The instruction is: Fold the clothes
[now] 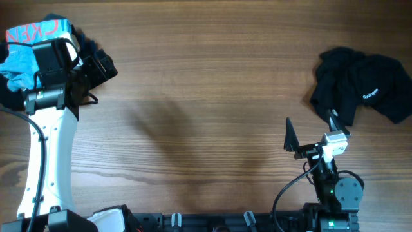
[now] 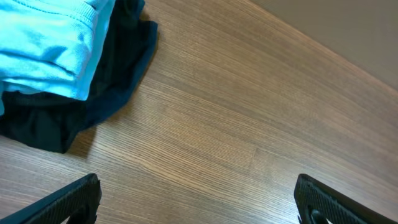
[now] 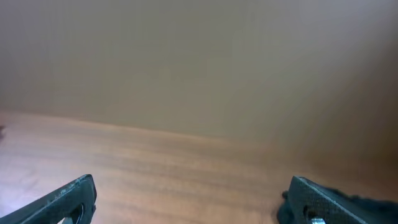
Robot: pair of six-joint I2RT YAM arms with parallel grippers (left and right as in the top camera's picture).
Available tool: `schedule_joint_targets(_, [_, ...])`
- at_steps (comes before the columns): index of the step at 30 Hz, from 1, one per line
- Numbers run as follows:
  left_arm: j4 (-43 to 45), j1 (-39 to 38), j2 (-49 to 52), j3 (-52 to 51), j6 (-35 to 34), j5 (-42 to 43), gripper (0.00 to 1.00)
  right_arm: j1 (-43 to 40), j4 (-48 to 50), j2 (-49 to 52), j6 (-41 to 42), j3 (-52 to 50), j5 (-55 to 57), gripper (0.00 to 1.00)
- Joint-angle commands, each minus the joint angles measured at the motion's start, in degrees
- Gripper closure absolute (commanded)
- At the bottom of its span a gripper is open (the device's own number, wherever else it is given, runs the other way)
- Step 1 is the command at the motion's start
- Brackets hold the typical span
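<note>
Two grippers: both spread wide and empty.
Right gripper (image 3: 193, 202): nearest the base, fingers apart, high over the bare table (image 1: 206, 96).
Black shirt (image 1: 360, 87): just beyond the right gripper, a crumpled heap at the right side, untouched.
Left gripper (image 2: 198, 199): reached out to the far left corner, fingers apart over wood, beside the pile and not on it.
Sky-blue shirt (image 1: 29, 42): farthest off, bunched in the far left corner on top of a dark garment (image 2: 74, 118).
Done so far: nothing, by the look of it; no flat panel and no crease on any piece.
Left to do: probably everything, meaning pulling a piece to the middle, spreading it, then folding it.
Overhead only: both heaps at once, the reddish lettering on the blue cloth, the wide bare wood between them.
Left wrist only: blue hem lapped over the dark cloth, dark edge flat on the wood.
Right wrist only: blurred bare wood and wall, with a dark sliver by the right-hand finger, too little to name.
</note>
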Motion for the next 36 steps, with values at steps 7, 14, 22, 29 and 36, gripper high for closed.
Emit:
schedule_joint_targets(7, [0.2, -0.2, -0.5, -0.2, -0.9, 0.9, 0.0, -0.4, -6.4, -1.4, 1.6, -0.1, 1.4, 0.0])
schedule_joint_targets(14, [0.2, -0.2, -0.5, -0.2, -0.9, 0.9, 0.0, -0.4, -6.3, -0.5, 1.4, -0.1, 1.4, 0.0])
schedule_joint_targets(22, [0.2, -0.2, -0.5, -0.2, -0.9, 0.9, 0.0, -0.4, -6.3, -0.5, 1.4, -0.1, 1.4, 0.0])
schedule_joint_targets(29, [0.2, -0.2, -0.5, -0.2, -0.9, 0.9, 0.0, -0.4, -6.3, -0.5, 1.4, -0.1, 1.4, 0.0])
schedule_joint_targets(36, [0.2, -0.2, -0.5, -0.2, -0.9, 0.9, 0.0, -0.4, -6.3, -0.5, 1.4, -0.1, 1.4, 0.0])
